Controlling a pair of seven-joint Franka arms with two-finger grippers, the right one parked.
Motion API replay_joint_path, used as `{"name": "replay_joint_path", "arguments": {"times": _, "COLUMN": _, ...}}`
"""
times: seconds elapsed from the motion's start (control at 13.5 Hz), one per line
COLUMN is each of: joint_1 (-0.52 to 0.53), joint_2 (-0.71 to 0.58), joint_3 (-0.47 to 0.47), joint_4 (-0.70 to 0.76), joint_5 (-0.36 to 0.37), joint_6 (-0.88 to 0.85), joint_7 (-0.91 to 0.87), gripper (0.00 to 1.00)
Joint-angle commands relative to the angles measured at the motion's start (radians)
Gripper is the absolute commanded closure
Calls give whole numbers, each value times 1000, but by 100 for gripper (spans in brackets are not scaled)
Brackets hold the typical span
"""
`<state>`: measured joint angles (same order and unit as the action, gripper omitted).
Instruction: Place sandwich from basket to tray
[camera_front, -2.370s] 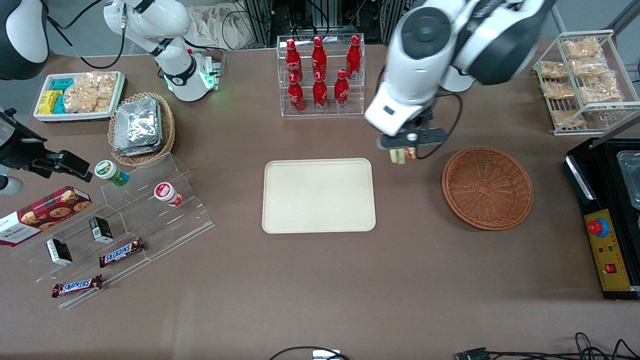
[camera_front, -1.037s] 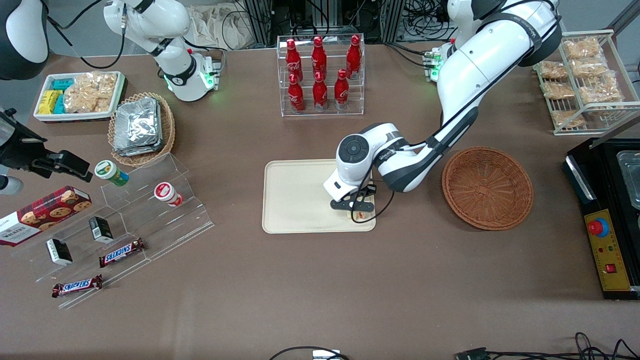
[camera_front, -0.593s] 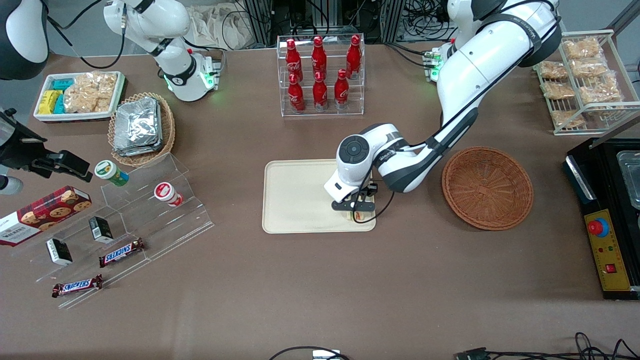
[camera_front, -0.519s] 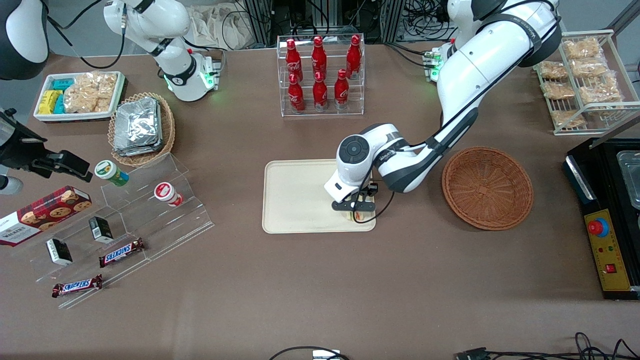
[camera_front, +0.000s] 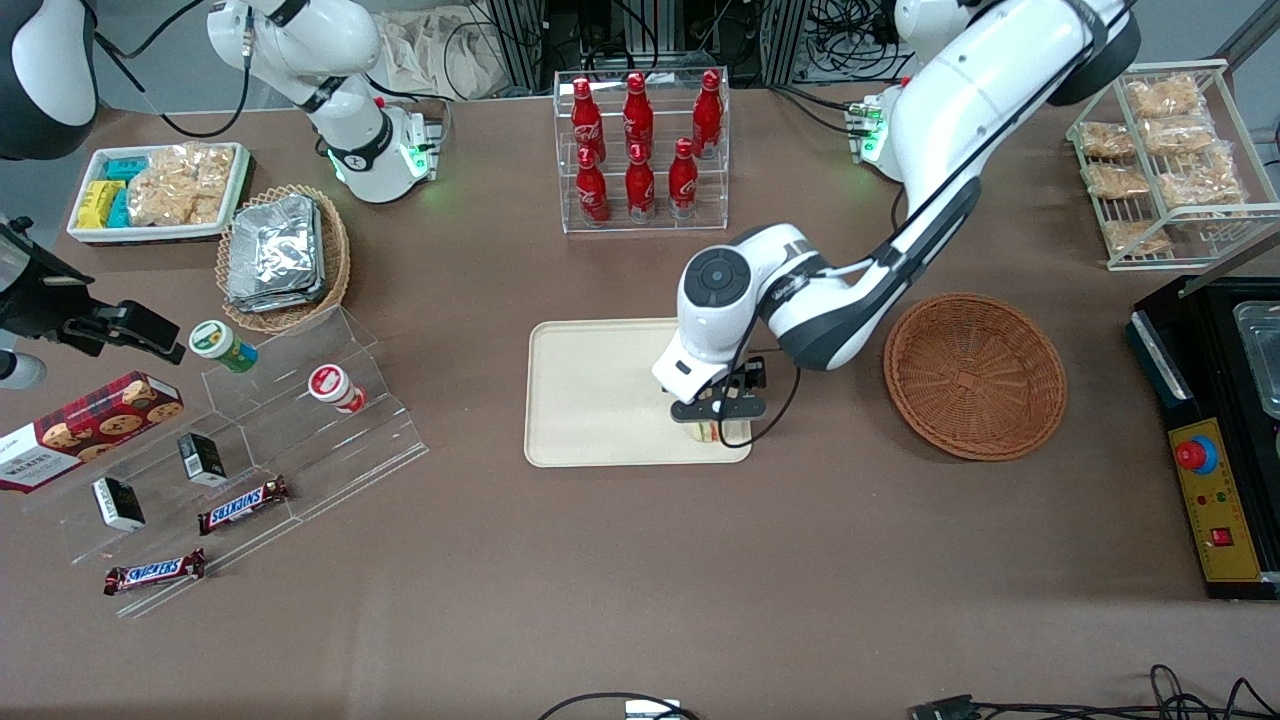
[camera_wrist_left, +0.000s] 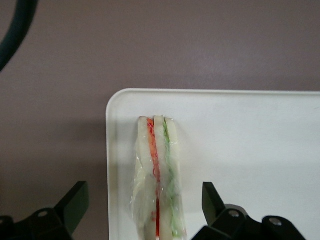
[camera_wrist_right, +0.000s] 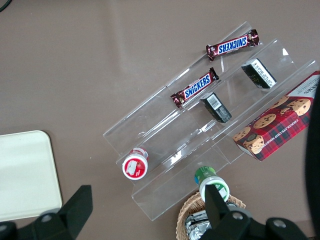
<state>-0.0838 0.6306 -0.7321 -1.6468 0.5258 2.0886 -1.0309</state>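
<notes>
We see the sandwich (camera_wrist_left: 157, 175) standing on edge in a corner of the tray (camera_wrist_left: 250, 150), centred between our gripper's (camera_front: 712, 420) wide-spread fingers (camera_wrist_left: 74, 202) and untouched by them — light, soft, slick-wrapped, best pinched gently across its flat bread faces.

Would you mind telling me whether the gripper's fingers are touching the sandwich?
Apart. In the left wrist view the open gripper has bare gaps between each finger and the sandwich, which lies on the tray.
</notes>
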Motion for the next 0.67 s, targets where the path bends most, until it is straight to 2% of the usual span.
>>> {"name": "replay_joint_path", "arguments": {"times": 0.0, "joint_1": 21, "joint_2": -182, "joint_3": 35, "joint_4": -16, "joint_5": -145, "joint_6": -114, "joint_7": 122, "gripper": 0}}
{"name": "replay_joint_path", "arguments": {"times": 0.15, "joint_1": -11, "joint_2": -328, "joint_3": 179, "joint_4": -22, "joint_5": -269, "joint_6": -178, "joint_7": 255, "gripper": 0}}
{"name": "replay_joint_path", "arguments": {"times": 0.3, "joint_1": -49, "joint_2": -441, "joint_3": 346, "joint_4": -21, "joint_5": -363, "joint_6": -328, "joint_7": 447, "gripper": 0}}
{"name": "replay_joint_path", "arguments": {"times": 0.44, "joint_1": -89, "joint_2": -552, "joint_3": 533, "joint_4": -59, "joint_5": -406, "joint_6": -375, "joint_7": 530, "gripper": 0}}
{"name": "replay_joint_path", "arguments": {"times": 0.59, "joint_1": -91, "joint_2": -635, "joint_3": 659, "joint_4": -132, "joint_5": -408, "joint_6": -375, "joint_7": 592, "gripper": 0}}
